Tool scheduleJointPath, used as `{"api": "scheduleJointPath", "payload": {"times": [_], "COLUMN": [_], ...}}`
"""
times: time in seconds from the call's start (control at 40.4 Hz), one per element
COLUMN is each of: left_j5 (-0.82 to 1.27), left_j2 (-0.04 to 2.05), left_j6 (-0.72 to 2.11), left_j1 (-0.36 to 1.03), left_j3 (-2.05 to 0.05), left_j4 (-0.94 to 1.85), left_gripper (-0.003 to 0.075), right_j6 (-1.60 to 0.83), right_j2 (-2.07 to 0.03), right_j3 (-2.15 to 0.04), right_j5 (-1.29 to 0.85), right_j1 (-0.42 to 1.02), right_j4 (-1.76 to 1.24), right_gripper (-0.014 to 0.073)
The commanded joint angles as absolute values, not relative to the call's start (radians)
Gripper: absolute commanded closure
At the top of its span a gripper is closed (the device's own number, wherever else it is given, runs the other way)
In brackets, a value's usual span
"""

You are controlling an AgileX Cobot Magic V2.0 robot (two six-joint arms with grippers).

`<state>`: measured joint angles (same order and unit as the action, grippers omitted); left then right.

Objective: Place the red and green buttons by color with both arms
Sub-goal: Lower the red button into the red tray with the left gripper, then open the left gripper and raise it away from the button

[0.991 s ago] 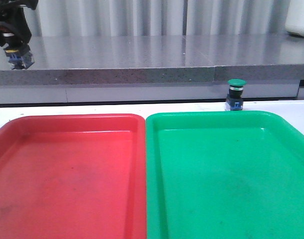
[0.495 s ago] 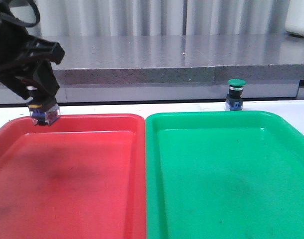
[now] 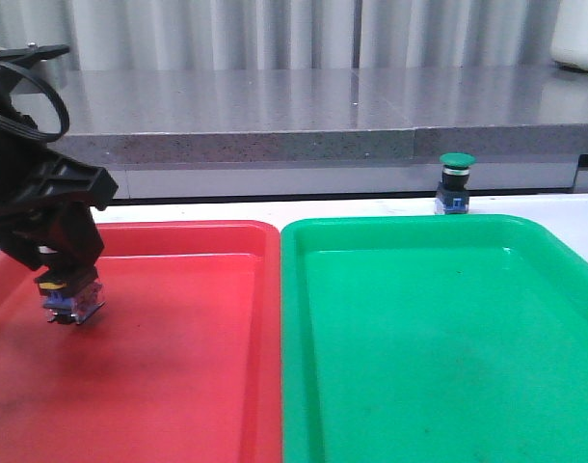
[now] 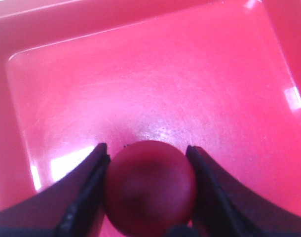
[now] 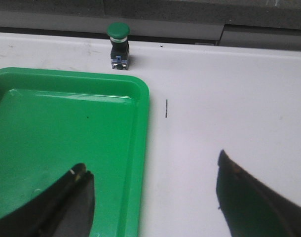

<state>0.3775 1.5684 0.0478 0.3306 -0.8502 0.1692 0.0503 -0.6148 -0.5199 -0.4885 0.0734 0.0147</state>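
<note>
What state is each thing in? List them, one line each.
left claw: shut on the red button, over the red tray
red button: held between the jaws, base pointing down
red tray: no button lying in it
green button: upright on the table behind the green tray, ungripped
green tray: no button in it
right claw: open, holding nothing

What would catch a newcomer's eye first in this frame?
Two big trays fill the table: a red tray on the left and a green tray on the right. The left gripper hangs low over the red tray's left part, shut on the red button. The green button stands alone on the white table just behind the green tray's far rim, with the right gripper open and well short of it.
</note>
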Motion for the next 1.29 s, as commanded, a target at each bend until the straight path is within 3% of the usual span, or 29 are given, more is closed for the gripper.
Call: {"api": "scheduleJointPath", "payload": {"times": [0.0,0.223,0.495,0.718,1.264], "left_j5": [0.325,0.324,0.320,0.318,0.517], "left_j2": [1.551,1.553,1.551,1.441,0.861], "left_j6": [0.044,0.044,0.044,0.044,0.048], "left_j1": [0.338,0.338,0.338,0.338,0.338], "left_j3": [-0.871,-0.871,-0.871,-0.871,-0.864], "left_j4": [0.185,0.185,0.185,0.185,0.101], "left_gripper": [0.0514,0.0341,0.0257,0.0258,0.0258], "right_j6": [0.042,0.042,0.042,0.042,0.042], "right_j2": [-0.620,-0.620,-0.620,-0.620,-0.620], "right_j3": [-0.554,-0.554,-0.554,-0.554,-0.554], "right_j5": [-0.416,-0.416,-0.416,-0.416,-0.416], "right_j1": [0.070,0.070,0.070,0.070,0.070], "right_j4": [0.024,0.024,0.024,0.024,0.024], "right_gripper": [0.0054,0.0054,0.0054,0.0054,0.0054]}}
